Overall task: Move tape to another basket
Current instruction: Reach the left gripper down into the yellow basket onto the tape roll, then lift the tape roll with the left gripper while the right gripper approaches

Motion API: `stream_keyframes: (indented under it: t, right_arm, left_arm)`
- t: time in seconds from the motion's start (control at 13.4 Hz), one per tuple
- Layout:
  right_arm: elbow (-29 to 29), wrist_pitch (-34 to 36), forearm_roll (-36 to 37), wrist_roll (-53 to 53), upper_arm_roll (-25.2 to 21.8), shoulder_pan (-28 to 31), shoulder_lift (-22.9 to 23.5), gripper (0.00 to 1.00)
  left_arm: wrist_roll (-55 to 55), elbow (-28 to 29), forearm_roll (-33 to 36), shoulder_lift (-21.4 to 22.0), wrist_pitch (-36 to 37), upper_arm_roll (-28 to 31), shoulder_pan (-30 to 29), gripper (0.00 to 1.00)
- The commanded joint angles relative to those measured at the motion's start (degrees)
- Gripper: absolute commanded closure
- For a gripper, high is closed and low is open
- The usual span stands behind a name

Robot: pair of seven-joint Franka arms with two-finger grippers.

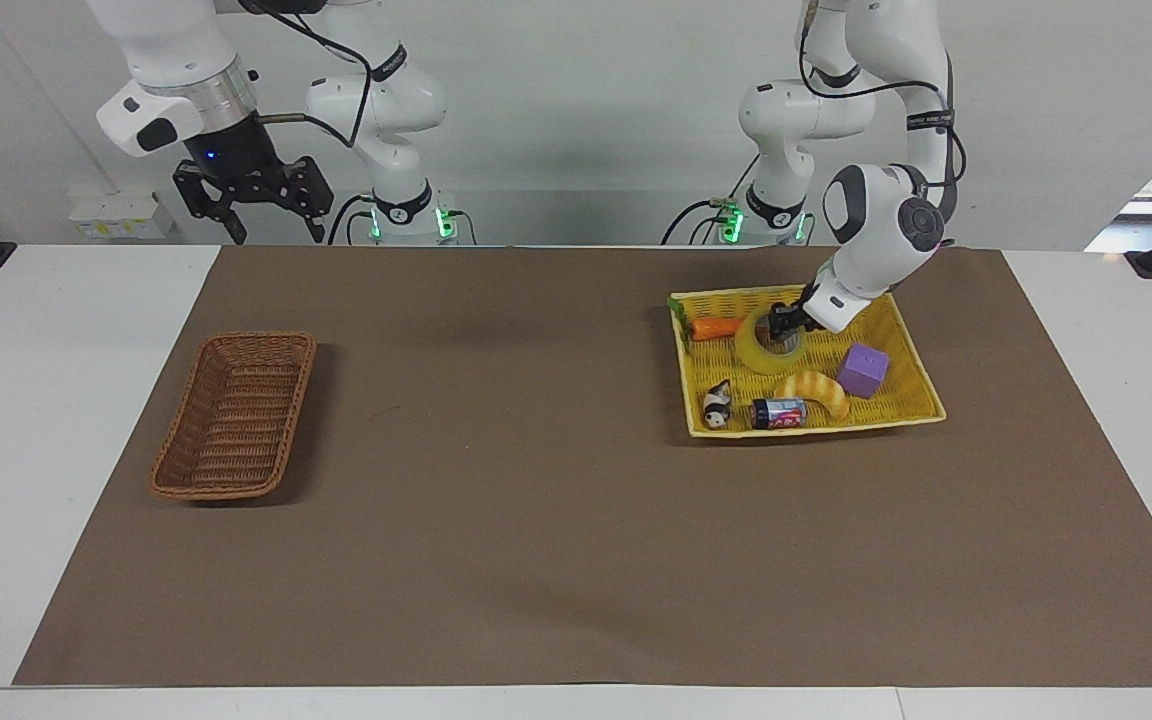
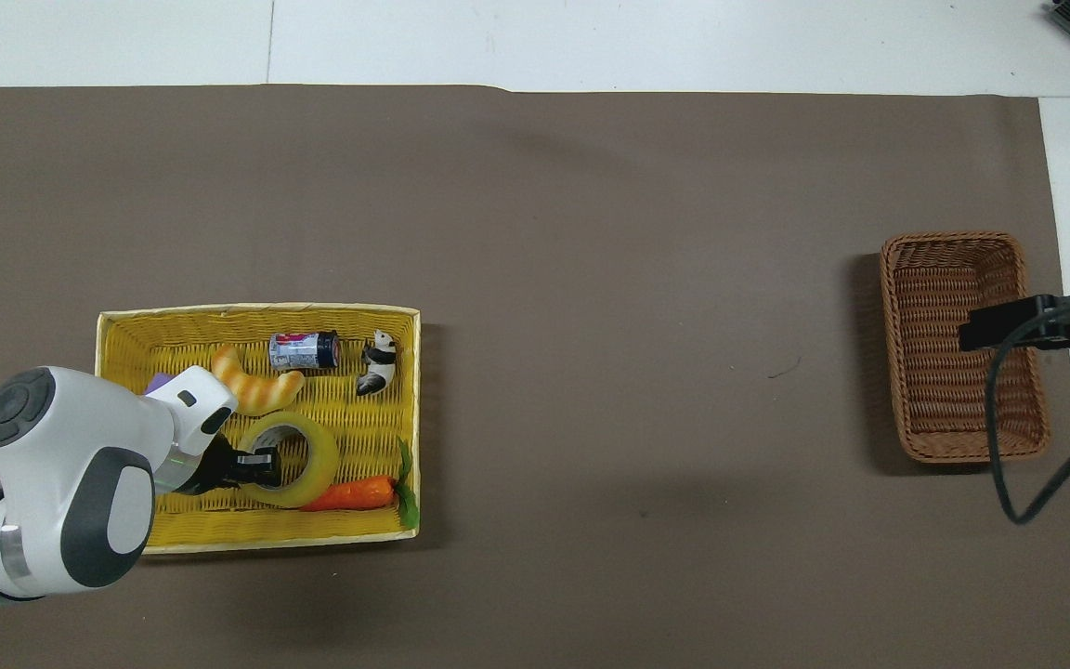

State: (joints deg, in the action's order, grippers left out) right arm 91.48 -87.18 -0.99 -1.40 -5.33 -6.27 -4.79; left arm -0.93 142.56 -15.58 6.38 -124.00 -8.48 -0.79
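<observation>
the left hand (image 1: pixel 782 325) reaches down at the tape's (image 1: pixel 758 352) core; whether its fingers grip, i cannot tell. the tape lies in the yellow basket (image 1: pixel 911 390) beside a carrot (image 1: pixel 717 327). the right hand (image 1: pixel 248 195) waits, spread wide, raised near the brown basket (image 1: pixel 236 415).

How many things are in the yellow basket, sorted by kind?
Tape: 1
Carrot: 1
Bread toy: 1
Can: 1
Panda: 1
Purple cube: 1
Total: 6, all in the yellow basket. The left gripper is at the tape.
</observation>
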Motion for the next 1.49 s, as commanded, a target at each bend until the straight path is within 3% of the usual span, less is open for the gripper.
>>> stream_keyframes:
  t: [0.0,0.3,0.74,0.97,1.27,1.41]
  right_arm:
    - [-0.2,0.9,-1.1,1.3,0.1,0.7,-0.3,0.00]
    - [-0.1,0.9,-1.1,1.3,0.1,0.7,-0.3,0.00]
    - [-0.2,0.2,-0.9,1.5,0.7,-0.1,-0.5,0.00]
    - [2.5,-2.8,-1.3,1.8,1.1,-1.5,-1.0,0.00]
    - [4.8,-9.0,-7.2,1.2,1.2,-8.0,-0.1,0.00]
    - [6.4,-10.9,-10.9,-0.8,1.2,-10.9,0.0,0.00]
  left_arm:
    - [1.3,-5.2,-0.8,-2.7,4.2,0.6,-2.4,1.00]
    - [0.8,-14.1,-0.7,-3.5,12.8,0.6,-3.2,1.00]
    - [0.7,-27.9,1.5,-4.9,19.7,0.6,-4.1,1.00]
    - [-0.4,-30.0,0.6,-4.1,20.7,-0.4,-3.1,1.00]
    - [-1.1,-34.7,-3.1,-5.1,19.0,-0.8,7.4,1.00]
    - [-5.0,-35.1,-3.0,-5.8,11.6,-0.8,13.0,1.00]
